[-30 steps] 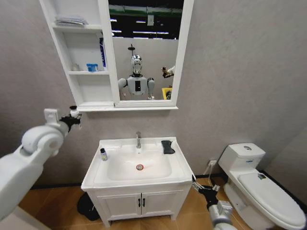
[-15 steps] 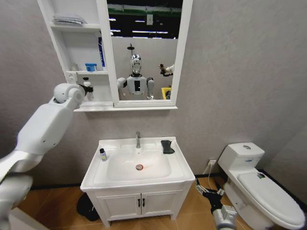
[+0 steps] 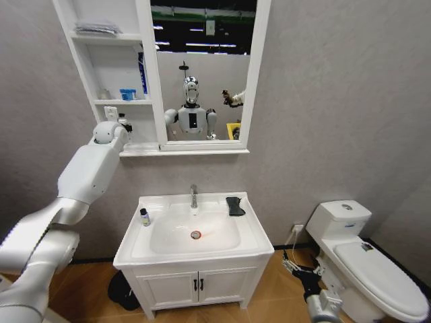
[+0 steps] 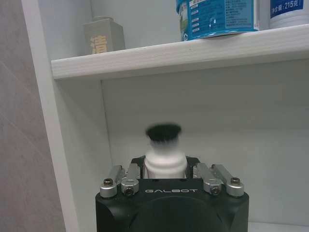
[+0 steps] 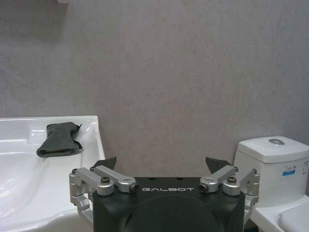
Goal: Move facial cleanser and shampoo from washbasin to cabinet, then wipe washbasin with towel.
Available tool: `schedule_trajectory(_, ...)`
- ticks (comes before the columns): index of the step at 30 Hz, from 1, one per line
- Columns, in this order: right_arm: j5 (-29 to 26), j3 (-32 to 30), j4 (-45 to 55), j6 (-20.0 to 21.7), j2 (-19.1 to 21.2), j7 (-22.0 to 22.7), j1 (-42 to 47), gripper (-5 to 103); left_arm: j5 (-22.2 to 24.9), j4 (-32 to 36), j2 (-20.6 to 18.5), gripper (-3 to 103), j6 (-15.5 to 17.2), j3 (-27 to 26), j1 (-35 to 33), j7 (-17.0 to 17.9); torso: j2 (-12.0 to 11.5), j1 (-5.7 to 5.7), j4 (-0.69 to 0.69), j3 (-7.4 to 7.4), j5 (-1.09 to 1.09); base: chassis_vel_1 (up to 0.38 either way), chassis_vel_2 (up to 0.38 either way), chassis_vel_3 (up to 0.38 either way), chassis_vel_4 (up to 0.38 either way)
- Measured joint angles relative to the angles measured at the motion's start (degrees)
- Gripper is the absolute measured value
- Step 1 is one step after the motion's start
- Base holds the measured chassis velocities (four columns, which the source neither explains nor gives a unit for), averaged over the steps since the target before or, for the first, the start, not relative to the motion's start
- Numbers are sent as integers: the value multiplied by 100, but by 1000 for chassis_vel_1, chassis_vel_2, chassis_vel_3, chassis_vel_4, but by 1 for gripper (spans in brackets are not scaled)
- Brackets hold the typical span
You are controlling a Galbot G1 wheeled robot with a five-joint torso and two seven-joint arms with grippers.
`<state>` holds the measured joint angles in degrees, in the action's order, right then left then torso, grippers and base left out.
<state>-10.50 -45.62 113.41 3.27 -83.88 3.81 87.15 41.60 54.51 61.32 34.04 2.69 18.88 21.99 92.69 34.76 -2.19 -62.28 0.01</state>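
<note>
One bottle (image 4: 164, 152) being released, shelf (image 4: 193, 50) overhead

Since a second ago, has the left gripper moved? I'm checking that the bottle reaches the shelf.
Yes. The left gripper, opening around a white bottle, has moved rightward and up, from below the cabinet into its bottom shelf opening.

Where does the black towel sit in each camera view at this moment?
Head view: the towel lies on the washbasin's back right corner, beside the tap.
Right wrist view: the towel lies on that same rim corner, beyond the open right gripper.
Left wrist view: faces the cabinet, left gripper opening around a black-capped bottle.
Shared landmark: the washbasin rim.
</note>
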Motion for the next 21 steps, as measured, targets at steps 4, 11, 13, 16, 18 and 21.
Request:
schedule_trajectory(4, -32, -68, 55, -8, 11, 3, 42, 100, -11, -4, 37, 55, -18, -5, -7, 41, 0, 0, -1, 0, 0, 0, 0, 0, 0)
schedule_trajectory(11, -115, -195, 162, -9, 74, -8, 121, 100, 172, 522, -70, 77, 65, -114, -202, 281, 0, 0, -2, 0, 1, 0, 0, 0, 0)
schedule_trajectory(13, -122, -205, 172, -10, 77, -8, 125, 100, 204, 654, -122, 82, 84, -135, -265, 321, 0, 0, -3, 0, 1, 0, 0, 0, 0)
schedule_trajectory(16, -141, -248, 209, -11, 79, -9, 149, 100, 325, 1492, -478, 93, 151, -237, -620, 521, 0, 2, -3, 0, 1, 0, 0, 0, 0)
schedule_trajectory(18, -148, -282, 214, -8, 74, -9, 156, 100, 408, 2477, -883, 97, 215, -408, -1107, 684, 0, 1, -3, 0, 0, 0, 0, 0, 0)
schedule_trajectory(21, -154, -313, 135, -23, 88, -10, 163, 100, 471, 4319, -1677, 100, 313, -878, -2397, 1068, 0, -1, 3, 1, 0, 0, 0, 0, 0)
